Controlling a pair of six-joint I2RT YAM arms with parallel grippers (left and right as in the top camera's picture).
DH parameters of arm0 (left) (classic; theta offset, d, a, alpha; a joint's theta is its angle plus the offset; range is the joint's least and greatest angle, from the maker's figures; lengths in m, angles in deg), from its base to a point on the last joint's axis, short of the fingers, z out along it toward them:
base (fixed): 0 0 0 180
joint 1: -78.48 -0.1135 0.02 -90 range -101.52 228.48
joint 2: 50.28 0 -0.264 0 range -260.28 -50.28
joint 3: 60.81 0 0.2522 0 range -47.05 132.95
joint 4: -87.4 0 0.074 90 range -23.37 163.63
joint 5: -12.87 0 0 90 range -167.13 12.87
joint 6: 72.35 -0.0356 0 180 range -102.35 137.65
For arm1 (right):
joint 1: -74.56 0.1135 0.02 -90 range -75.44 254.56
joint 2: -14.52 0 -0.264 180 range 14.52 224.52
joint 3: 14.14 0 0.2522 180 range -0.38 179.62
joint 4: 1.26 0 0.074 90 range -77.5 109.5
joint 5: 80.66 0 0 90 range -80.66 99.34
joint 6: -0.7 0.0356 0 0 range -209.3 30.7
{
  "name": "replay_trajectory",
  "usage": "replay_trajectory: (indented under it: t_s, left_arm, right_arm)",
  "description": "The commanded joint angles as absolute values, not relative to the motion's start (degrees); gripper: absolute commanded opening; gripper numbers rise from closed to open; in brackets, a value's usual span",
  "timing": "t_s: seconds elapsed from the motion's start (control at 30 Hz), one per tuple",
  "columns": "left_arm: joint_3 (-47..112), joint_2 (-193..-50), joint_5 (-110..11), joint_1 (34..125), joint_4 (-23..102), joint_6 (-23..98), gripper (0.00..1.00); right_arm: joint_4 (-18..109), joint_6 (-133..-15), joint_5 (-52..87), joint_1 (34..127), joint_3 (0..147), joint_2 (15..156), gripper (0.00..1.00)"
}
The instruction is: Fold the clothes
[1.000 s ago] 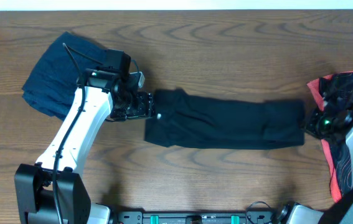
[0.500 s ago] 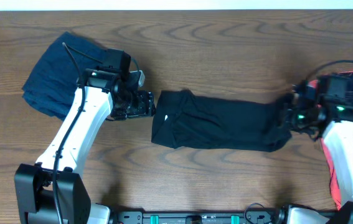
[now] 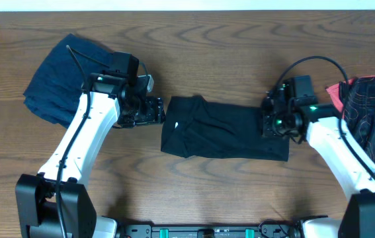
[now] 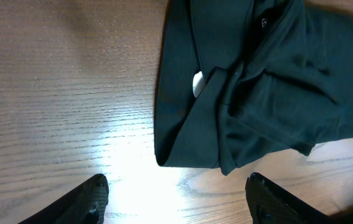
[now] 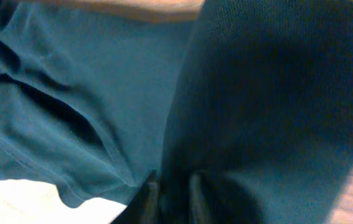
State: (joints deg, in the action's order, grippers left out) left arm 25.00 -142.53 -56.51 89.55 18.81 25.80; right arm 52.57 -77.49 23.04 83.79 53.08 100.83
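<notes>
The black shirt (image 3: 220,129) lies mid-table as a long folded strip, with a small white logo near its left end; it also shows in the left wrist view (image 4: 251,81). My right gripper (image 3: 271,125) is opening to let go of the shirt's right end, folded back over the strip. In the right wrist view the fingers (image 5: 173,193) are parting at dark cloth (image 5: 269,106). My left gripper (image 3: 159,112) is open and empty just left of the shirt's left end, its fingertips (image 4: 176,202) over bare wood.
A navy garment (image 3: 61,79) lies bunched at the back left beside my left arm. A black-and-coral line-patterned garment (image 3: 369,116) lies at the right edge, close to my right arm.
My right gripper has moved left with the shirt's right end, folding it over and shortening the strip. My left gripper has stayed in place.
</notes>
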Motion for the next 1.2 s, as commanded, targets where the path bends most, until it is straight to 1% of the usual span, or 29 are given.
replay_trajectory:
  t_s: [0.0,0.17,0.23,0.27,0.4,0.53,0.77,0.9,0.97,1.0,1.07,1.17]
  left_arm:
    - [26.05,-142.05,-56.77,89.37,18.81,25.86,0.73]
    - [26.05,-142.05,-56.77,89.37,18.81,25.86,0.73]
    - [26.05,-142.05,-56.79,89.37,18.78,25.86,0.73]
    - [26.05,-142.05,-56.77,89.37,18.81,25.86,0.73]
    - [26.05,-142.05,-56.77,89.37,18.85,25.86,0.73]
    - [26.05,-142.05,-56.79,89.37,18.89,25.86,0.73]
    - [26.03,-142.05,-56.79,89.37,18.85,25.84,0.73]
    - [26.05,-142.05,-56.79,89.37,18.83,25.86,0.73]
    - [26.05,-142.05,-56.79,89.37,18.74,25.86,0.73]
    - [26.05,-142.05,-56.79,89.37,18.59,25.86,0.73]
    - [26.05,-142.05,-56.79,89.37,18.41,25.86,0.73]
    - [26.05,-142.05,-56.77,89.37,18.33,25.86,0.73]
  right_arm:
    - [51.98,-76.57,25.07,86.13,53.08,101.79,0.26]
    - [52.33,-80.24,26.23,86.17,53.27,98.44,0.29]
    - [52.84,-80.35,25.62,85.26,53.27,96.54,0.34]
    - [53.27,-80.09,25.66,84.45,53.25,95.58,0.39]
    - [56.25,-79.93,25.14,83.79,53.12,95.38,0.46]
    - [58.15,-79.96,22.27,86.81,52.22,97.04,0.54]
    - [56.12,-80.13,12.92,94.17,49.18,98.84,0.59]
    - [53.01,-80.09,11.85,95.88,48.09,99.91,0.54]
    - [53.08,-78.38,8.39,96.45,47.92,101.09,0.50]
    - [53.23,-78.05,6.93,96.58,47.92,101.74,0.45]
    - [53.27,-77.97,5.55,96.60,47.92,102.47,0.25]
    - [53.54,-77.97,5.47,96.60,48.11,102.14,0.09]
